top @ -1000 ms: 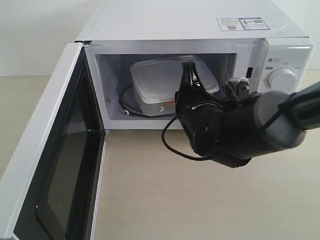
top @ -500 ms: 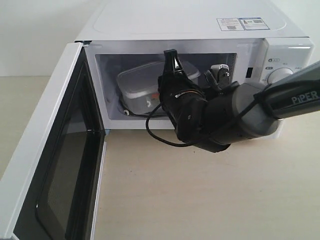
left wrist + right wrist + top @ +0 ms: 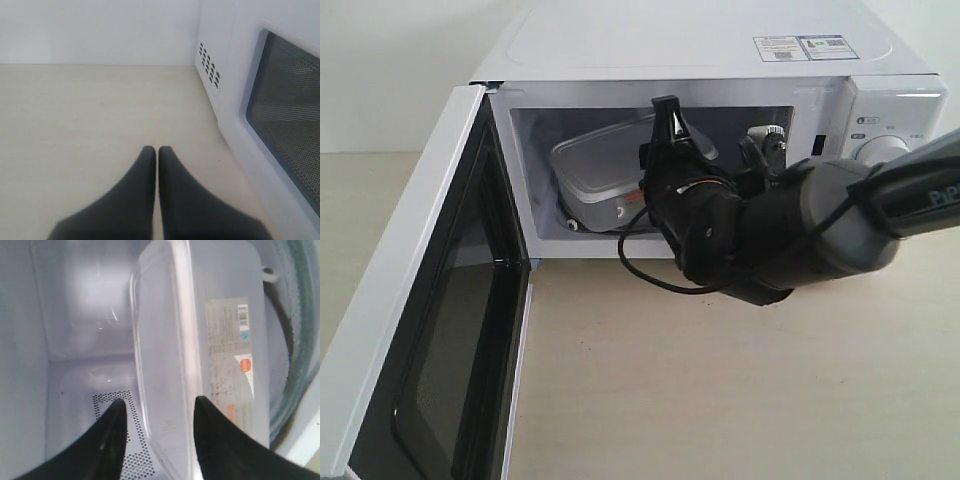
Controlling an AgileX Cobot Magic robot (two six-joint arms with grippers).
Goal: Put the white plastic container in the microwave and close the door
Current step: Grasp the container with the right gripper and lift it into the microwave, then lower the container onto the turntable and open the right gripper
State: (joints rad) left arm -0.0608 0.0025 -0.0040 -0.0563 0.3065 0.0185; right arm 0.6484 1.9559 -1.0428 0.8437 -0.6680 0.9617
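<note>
While the right gripper point(image 3: 159, 401) reached into the mouth of the microwave point(image 3: 700, 40), which stood along the far edge of the table point(image 3: 720, 400), its two black fingers were spread apart with one rimmed end of the container point(image 3: 592, 165) between them. They looked released rather than pinching, though a light touch on the plastic could not be ruled out. The container lay inside the cavity, toward its left wall, over the glass turntable point(image 3: 294, 357); whether it sat quite flat was not clear. It was probably light and a little springy: thin, milky, see-through plastic with rounded corners, smooth enough to slip. The safest hold seemed to be across the stiffer raised rim of the lid point(image 3: 182, 315) at a short end, not on the flat lid or the side bearing the paper label point(image 3: 230, 350). The microwave's shell was glossy white, and its door point(image 3: 410, 300), with a dark mesh window, stood wide open toward the front left corner. Beyond the door, nearer the left edge, the left gripper point(image 3: 152, 148) hung over bare pale table, its fingers pressed together on nothing.
</note>
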